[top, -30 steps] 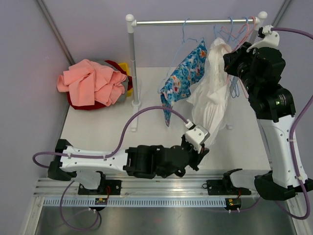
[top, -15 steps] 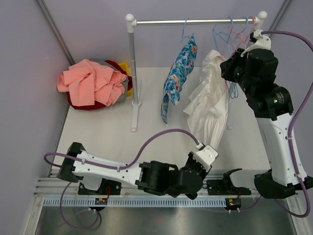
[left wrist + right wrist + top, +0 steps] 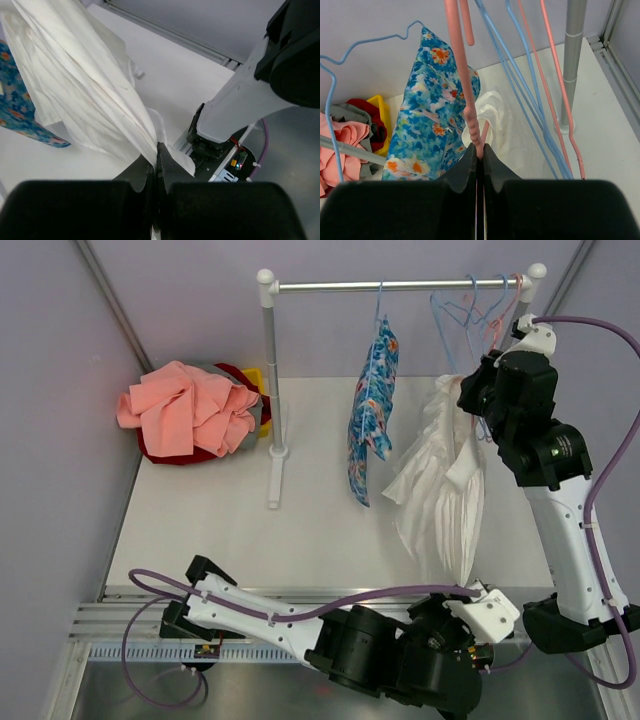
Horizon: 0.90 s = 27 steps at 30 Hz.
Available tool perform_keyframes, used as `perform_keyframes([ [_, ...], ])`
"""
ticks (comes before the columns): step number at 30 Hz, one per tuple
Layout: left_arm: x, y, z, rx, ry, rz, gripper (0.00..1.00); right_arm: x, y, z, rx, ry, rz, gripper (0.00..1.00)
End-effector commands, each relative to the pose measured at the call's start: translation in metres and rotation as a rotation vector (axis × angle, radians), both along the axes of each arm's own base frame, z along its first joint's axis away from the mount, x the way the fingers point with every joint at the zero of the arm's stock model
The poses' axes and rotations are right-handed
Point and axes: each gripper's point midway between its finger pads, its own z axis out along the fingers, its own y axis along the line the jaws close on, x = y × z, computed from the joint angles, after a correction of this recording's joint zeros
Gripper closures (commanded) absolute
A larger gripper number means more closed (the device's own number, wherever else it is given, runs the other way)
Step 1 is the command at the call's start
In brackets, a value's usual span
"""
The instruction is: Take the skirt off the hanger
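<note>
Here, skirt: white, light, limp, pleated; hangs from pink hanger toward near table edge
Hold: hem, likely slippery, best pinched deep
Left pincer: closed on hem
Right pincer: clamped on pink hanger

We note the left arm lying low across the front, its links stretched rightward past the middle, elbow and forearm bunched dark at the bottom of the overhead view. Wrist turned upward. The left gripper sits near the base of the right arm. Its fingers are pressed together, nipping a fold of the white skirt.

We see the right arm standing tall from its base, white lower link near upright, upper links leaning in to the left. The right gripper is held high, its fingers closed tight on the pink hanger, no gap showing between them.
</note>
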Motion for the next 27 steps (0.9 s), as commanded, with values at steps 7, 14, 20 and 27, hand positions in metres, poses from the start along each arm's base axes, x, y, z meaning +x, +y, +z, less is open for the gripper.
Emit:
perform_keyframes([
  [7,-0.051,-0.009,0.084,0.016,-0.289,-0.239,1.00,0.037,-0.022,0.040,0.124,-0.258,-0.201,1.00],
  [14,-0.069,-0.068,0.074,-0.040,-0.312,-0.473,1.00,0.045,-0.015,0.033,0.147,-0.236,-0.222,1.00],
  [20,-0.119,-0.074,0.071,-0.098,-0.195,-0.666,1.00,0.066,-0.017,0.039,0.067,-0.244,-0.250,1.00],
  [27,-0.156,-0.057,-0.001,-0.019,0.017,-0.751,1.00,0.097,-0.017,0.083,0.068,-0.307,-0.268,1.00],
])
